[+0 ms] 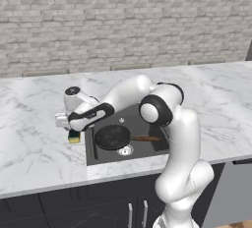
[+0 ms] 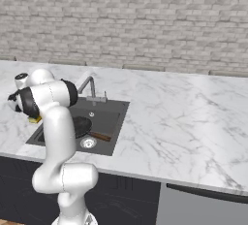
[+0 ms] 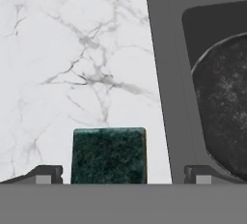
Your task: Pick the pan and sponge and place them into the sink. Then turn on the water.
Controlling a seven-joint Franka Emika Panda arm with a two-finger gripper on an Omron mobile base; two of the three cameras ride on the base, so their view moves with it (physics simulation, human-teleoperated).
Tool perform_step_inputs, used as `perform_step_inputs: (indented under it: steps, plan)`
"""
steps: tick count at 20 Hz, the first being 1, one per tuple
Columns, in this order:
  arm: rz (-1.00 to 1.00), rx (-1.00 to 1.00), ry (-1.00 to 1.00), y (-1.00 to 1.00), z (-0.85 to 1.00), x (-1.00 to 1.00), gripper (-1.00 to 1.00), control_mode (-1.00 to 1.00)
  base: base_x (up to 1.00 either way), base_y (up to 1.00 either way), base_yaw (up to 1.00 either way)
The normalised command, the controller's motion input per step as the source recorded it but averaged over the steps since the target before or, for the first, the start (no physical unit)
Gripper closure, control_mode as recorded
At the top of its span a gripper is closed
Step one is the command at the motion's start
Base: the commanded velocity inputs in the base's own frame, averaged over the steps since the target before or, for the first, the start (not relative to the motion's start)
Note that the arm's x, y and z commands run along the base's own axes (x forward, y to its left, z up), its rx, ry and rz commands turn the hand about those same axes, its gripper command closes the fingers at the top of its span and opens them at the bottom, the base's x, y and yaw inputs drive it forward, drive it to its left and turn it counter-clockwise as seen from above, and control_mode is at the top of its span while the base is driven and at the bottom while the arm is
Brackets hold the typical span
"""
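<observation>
Sponge point(image 3: 108, 154) lies green face up on marble counter point(image 1: 34, 143), just beside sink point(image 1: 147, 148) edge, framed btwn wide-open fingertips of gripper point(image 3: 123, 175), nothing held yet. Pan point(image 1: 112, 136) already sits in basin w/ handle toward drain side, so sponge grab looks next; faucet point(image 2: 91, 89) untouched.

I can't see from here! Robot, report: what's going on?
Gripper open, low over the sponge, fingers either side. Sponge on the counter beside the sink. Pan already in the sink. Nothing in the way.
</observation>
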Motion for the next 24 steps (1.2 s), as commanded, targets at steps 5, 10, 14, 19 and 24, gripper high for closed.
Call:
perform_step_inputs:
  steps: [5, 10, 14, 19, 24]
  plan:
    - [0.08, 0.0, 0.0, -0.03, -0.32, 0.0, -1.0, -1.0, 0.0, 0.0, 0.0]
    - [0.07, 0.0, 0.0, 0.03, -0.26, 0.01, -1.0, -1.0, 0.0, 0.0, 0.0]
    - [0.06, 0.0, 0.0, 0.11, -0.24, 0.0, -1.0, -1.0, 0.0, 0.0, 0.0]
    - [0.08, 0.0, 0.0, 0.13, -0.36, 0.0, -1.0, -1.0, 0.0, 0.0, 0.0]
    - [0.09, 0.0, 0.0, 0.2, -0.41, 0.0, 1.0, -1.0, 0.0, 0.0, 0.0]
